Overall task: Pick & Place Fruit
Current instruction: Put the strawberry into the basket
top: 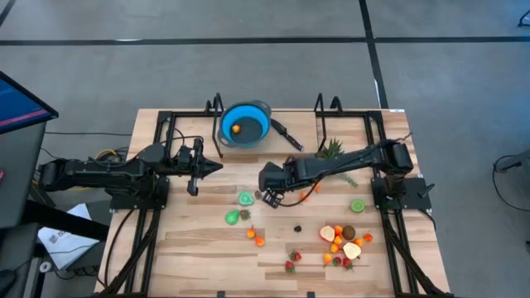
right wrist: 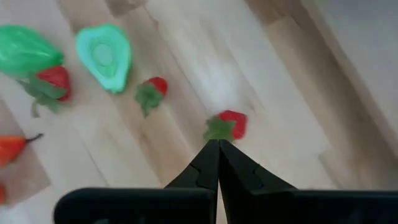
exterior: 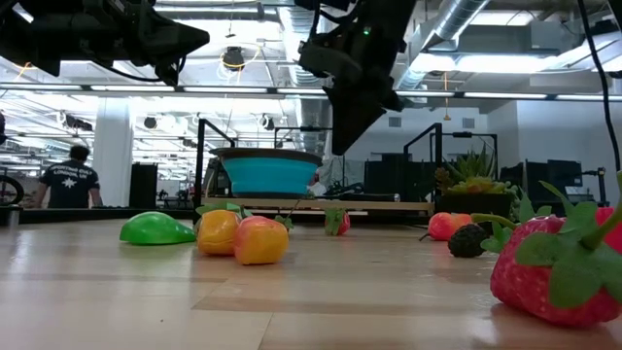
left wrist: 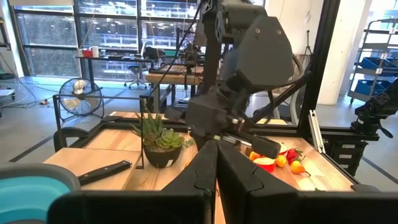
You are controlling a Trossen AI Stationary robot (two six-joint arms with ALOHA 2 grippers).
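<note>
Small toy fruit lies scattered on the wooden table (top: 182, 248). A green cut pear (top: 246, 199), a green fruit (top: 233, 217), orange pieces (top: 255, 237) and strawberries (top: 293, 261) lie near the middle, and a heap of cut pieces (top: 344, 244) lies toward the near right. My right gripper (right wrist: 219, 144) is shut and slants down over the table's middle, above a small strawberry (right wrist: 229, 123), clear of the wood in the low view (exterior: 338, 146). My left gripper (top: 217, 167) is shut and held level at the left, pointing toward the right arm. One orange piece (top: 237, 128) lies in the blue bowl (top: 248, 116).
A spiky green plant (top: 333, 149) stands at the far right beside the right arm. A black knife (top: 287, 134) lies next to the bowl. A green lime slice (top: 357, 205) and a dark berry (top: 298, 228) lie on the right half. Black frame rails (top: 166, 124) stand along the far corners.
</note>
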